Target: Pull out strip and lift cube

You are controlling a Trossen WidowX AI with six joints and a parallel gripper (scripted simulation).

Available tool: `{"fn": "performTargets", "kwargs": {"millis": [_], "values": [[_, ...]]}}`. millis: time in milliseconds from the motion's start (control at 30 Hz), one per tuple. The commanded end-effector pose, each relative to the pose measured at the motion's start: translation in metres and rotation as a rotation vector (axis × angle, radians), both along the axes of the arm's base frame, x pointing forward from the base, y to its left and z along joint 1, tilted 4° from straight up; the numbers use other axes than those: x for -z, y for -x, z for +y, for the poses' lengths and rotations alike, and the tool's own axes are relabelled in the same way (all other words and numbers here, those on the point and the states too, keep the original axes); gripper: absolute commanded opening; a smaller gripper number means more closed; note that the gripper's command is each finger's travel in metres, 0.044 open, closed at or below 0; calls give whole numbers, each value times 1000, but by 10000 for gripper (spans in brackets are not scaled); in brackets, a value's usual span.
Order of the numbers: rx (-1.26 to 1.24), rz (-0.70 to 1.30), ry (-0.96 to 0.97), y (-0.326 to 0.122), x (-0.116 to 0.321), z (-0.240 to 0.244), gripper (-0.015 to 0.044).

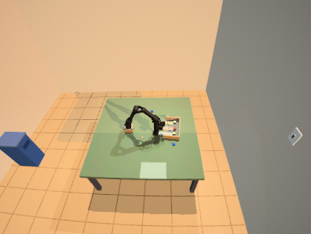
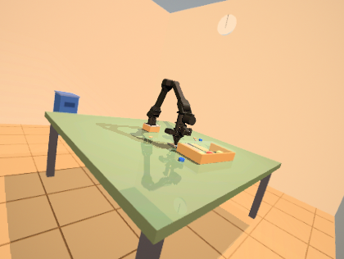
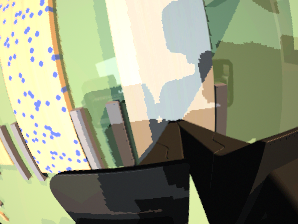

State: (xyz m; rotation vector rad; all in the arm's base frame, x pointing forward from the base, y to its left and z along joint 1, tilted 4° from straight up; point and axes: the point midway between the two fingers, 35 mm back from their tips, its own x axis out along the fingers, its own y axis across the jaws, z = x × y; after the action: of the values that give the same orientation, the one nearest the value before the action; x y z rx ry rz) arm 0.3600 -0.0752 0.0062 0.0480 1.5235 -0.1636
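My gripper (image 1: 161,135) (image 2: 176,146) (image 3: 175,126) is shut and empty, its tips low over the near end of a plain pale strip (image 3: 142,55). The tips' contact with that strip cannot be told. Beside it lies a yellow strip with blue dots (image 3: 37,65). The strips lie in an orange-walled tray (image 1: 180,129) (image 2: 205,158). Toward the tray's far side sit a red cube (image 1: 174,128) (image 2: 209,152), a yellow cube (image 1: 175,122) and a yellow-green cube (image 1: 174,132). Labels on the cubes are too small to read, and breaks in the strips cannot be made out.
Grey upright rails (image 3: 120,131) (image 3: 220,112) flank the pale strip's near end. One blue block (image 1: 174,144) (image 2: 181,159) lies outside the tray, another blue block (image 1: 152,111) (image 2: 201,139) lies on its other side. A small pale piece (image 1: 142,138) (image 2: 150,137) lies near the arm's base.
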Motion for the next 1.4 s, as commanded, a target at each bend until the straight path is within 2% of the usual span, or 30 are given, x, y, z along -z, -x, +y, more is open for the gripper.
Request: {"fn": "performTargets", "kwargs": {"millis": [0, 1367], "values": [[-4, 0, -3, 0, 1, 0, 0], [-4, 0, -3, 0, 4, 0, 0]]}}
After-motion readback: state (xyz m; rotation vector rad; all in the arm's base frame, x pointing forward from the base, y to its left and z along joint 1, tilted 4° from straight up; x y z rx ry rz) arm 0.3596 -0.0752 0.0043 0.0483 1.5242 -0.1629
